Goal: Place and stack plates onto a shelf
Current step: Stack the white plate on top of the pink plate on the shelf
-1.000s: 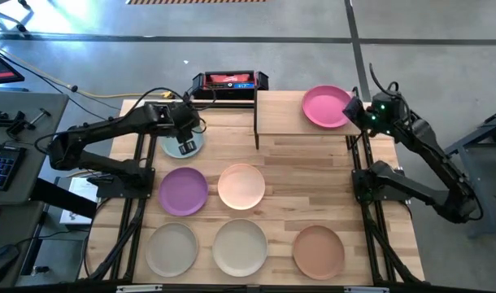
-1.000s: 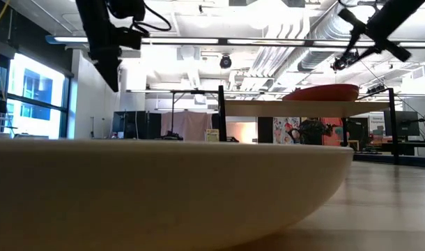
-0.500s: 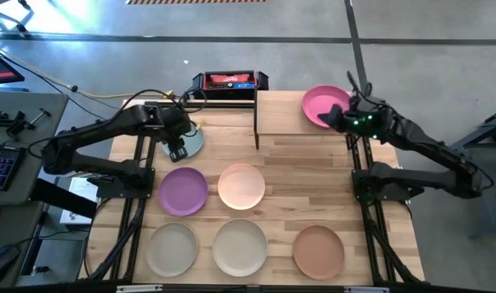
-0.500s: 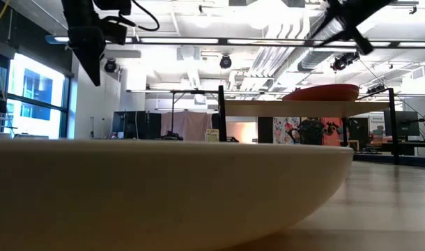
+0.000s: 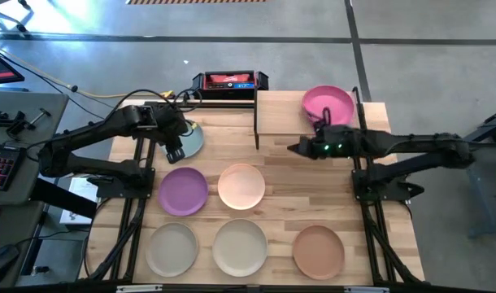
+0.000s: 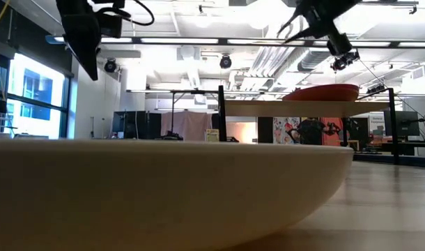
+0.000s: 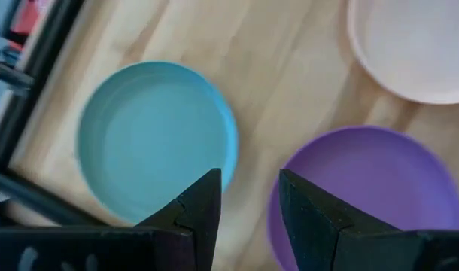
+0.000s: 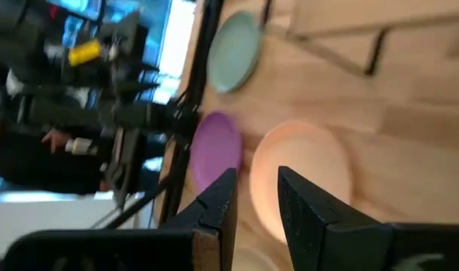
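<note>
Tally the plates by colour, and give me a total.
Hot pink plate, on the shelf: 1
Teal plate: 1
Purple plate: 1
Peach plate: 1
Beige plate: 1
Cream plate: 1
Terracotta plate: 1
Total: 7 plates

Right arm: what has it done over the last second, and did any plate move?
The right gripper swung from the shelf's right end, beside the pink plate, across toward the table's middle, empty with fingers apart. The left gripper drifted slightly over the teal plate, open. The pink plate on the shelf and all table plates stayed.
</note>
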Robot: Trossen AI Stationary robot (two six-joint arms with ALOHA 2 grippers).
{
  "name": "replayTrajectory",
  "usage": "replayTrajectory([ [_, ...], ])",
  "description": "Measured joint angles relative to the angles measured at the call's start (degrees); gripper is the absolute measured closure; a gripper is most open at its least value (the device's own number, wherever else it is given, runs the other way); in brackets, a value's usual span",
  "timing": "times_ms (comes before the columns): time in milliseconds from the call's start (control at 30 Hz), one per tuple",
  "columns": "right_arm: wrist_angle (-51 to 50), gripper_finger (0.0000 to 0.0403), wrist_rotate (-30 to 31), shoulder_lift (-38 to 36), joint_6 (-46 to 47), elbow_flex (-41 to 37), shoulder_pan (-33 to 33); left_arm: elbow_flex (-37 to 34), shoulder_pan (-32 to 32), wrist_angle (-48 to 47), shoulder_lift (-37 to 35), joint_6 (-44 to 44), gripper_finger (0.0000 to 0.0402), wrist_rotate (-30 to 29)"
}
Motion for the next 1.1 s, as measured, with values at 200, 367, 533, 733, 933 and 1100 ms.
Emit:
replayTrajectory([
  [200, 9.2, 0.0325, 0.2, 5.7, -1.3, 0.0, 6.2, 0.0, 0.0, 0.0, 0.0, -1.5, 0.0277, 1.9],
  [367, 13.5, 0.0325, 1.1, 9.3, -1.1, 0.0, 11.2, 0.0, 0.0, 0.1, 0.0, -1.5, 0.0277, 1.9],
  [533, 17.9, 0.0325, 1.3, 12.4, -1.1, 0.0, 16.2, 0.0, 0.0, 0.0, 0.0, -1.6, 0.0277, 1.9],
  [733, 21.3, 0.0325, 2.0, 17.1, -1.0, 0.0, 20.5, 0.0, 0.0, 0.0, 0.0, -3.9, 0.0277, 1.8],
  [933, 19.0, 0.0325, 0.9, 23.5, -4.5, 5.8, 22.1, 0.0, 0.0, -0.1, 0.0, -6.6, 0.0277, 1.9],
  [1100, 3.8, 0.0325, -0.7, 30.0, -9.2, 18.1, 21.6, 0.0, 0.0, -1.5, 0.0, -7.7, 0.0277, 3.5],
])
